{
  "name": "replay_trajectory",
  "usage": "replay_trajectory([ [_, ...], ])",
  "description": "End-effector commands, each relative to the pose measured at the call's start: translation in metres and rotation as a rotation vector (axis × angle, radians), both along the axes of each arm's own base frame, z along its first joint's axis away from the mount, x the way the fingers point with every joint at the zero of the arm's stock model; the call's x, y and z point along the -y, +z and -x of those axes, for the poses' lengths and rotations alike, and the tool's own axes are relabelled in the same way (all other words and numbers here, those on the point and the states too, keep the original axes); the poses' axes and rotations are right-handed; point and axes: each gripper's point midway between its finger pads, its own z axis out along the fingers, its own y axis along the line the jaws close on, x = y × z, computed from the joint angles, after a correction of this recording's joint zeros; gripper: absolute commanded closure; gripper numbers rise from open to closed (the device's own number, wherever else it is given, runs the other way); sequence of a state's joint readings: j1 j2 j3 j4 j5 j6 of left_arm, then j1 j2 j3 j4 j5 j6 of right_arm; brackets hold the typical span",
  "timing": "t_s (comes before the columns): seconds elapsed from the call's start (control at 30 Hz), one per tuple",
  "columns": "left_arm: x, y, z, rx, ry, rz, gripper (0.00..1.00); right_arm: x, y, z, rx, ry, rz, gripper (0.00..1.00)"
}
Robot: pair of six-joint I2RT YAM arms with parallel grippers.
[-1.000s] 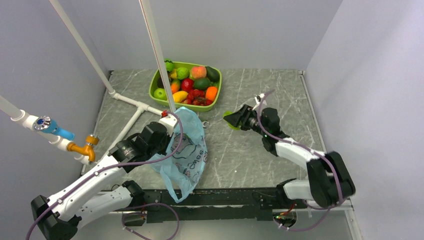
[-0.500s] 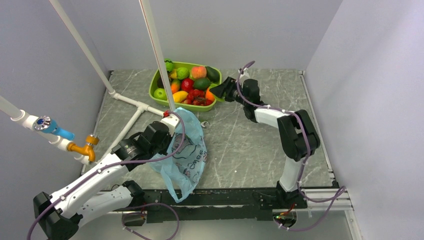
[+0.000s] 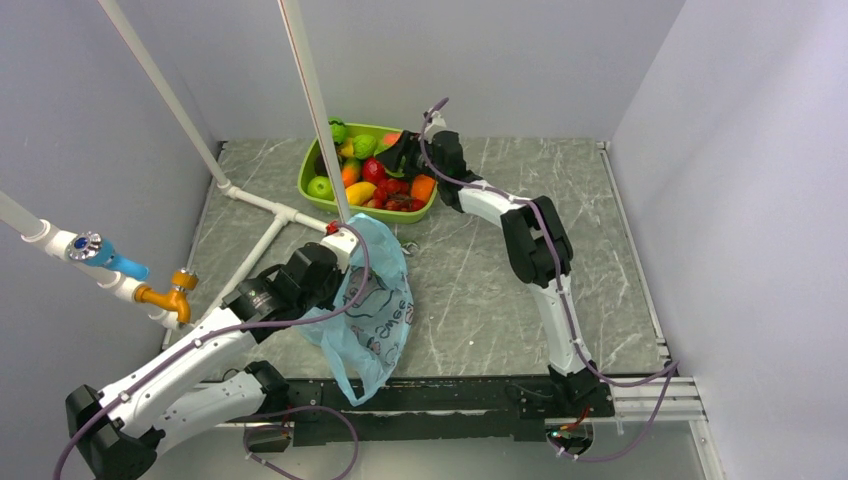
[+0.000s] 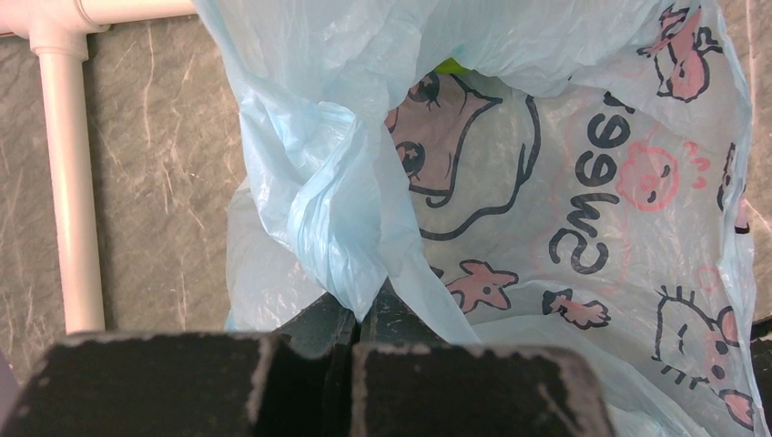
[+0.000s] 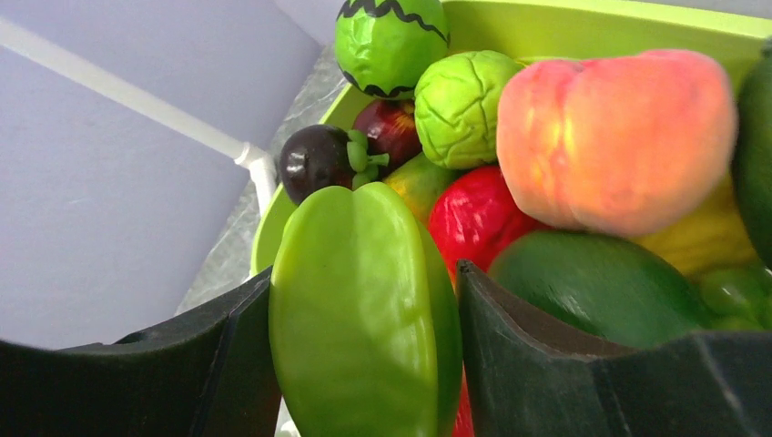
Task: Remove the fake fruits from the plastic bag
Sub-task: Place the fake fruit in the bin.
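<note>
The plastic bag [image 3: 375,300] is being gripped at the near left of the table [image 3: 480,290] by the left pincer [image 3: 335,260], and its lower part is being draped towards the near edge. In the left wrist view the left pincer [image 4: 355,319] is being clenched on a gathered fold of the light blue film, with nothing but plastic between the jaws. The bag [image 4: 546,182] is being spread open beyond the fold, its dark lettering and cartoon drawings facing the camera. A small yellow-green patch [image 4: 451,66] is being glimpsed at the bag's far opening; what it is cannot be told. A white pipe [image 4: 68,182] is lying on the table just left of the bag.

The right arm is being stretched to the far side, where the right pincer [image 3: 398,158] is being held over the lime-green tray [image 3: 303,180]. In the right wrist view a green ridged fruit [image 5: 360,355] is being grasped between the two dark fingers of the right pincer [image 5: 364,278]. Beyond it the tray [image 5: 583,27] is being filled by other fruits: a peach [image 5: 619,137], a red fruit [image 5: 478,214], a dark green fruit [image 5: 592,282] and a dark purple fruit [image 5: 314,159]. Whether the grasped fruit is touching those below cannot be told.
</note>
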State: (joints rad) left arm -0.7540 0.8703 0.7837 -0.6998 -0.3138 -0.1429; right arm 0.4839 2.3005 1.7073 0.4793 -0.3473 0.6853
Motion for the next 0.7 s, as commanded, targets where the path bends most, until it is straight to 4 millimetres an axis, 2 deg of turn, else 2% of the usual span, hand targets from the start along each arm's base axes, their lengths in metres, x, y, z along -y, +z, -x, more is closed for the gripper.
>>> replay_trajectory([
  [0.0, 0.004, 0.022, -0.005, 0.065, -0.004, 0.058, 1.0, -0.028, 0.005, -0.016, 0.1, -0.017, 0.12, 0.98],
  [0.07, 0.006, 0.023, -0.004, 0.068, -0.014, 0.069, 1.0, -0.04, -0.004, -0.022, 0.118, -0.024, 0.188, 0.97],
  [0.23, 0.008, 0.023, -0.002, 0.063, -0.026, 0.078, 1.0, -0.053, -0.026, -0.033, 0.13, -0.059, 0.295, 0.95],
  [0.57, 0.008, 0.026, -0.002, 0.075, -0.028, 0.088, 1.0, -0.06, -0.061, -0.033, 0.151, -0.075, 0.434, 0.81],
  [0.67, 0.008, 0.025, -0.001, 0.071, -0.026, 0.087, 1.0, -0.058, -0.065, -0.033, 0.15, -0.081, 0.458, 0.72],
])
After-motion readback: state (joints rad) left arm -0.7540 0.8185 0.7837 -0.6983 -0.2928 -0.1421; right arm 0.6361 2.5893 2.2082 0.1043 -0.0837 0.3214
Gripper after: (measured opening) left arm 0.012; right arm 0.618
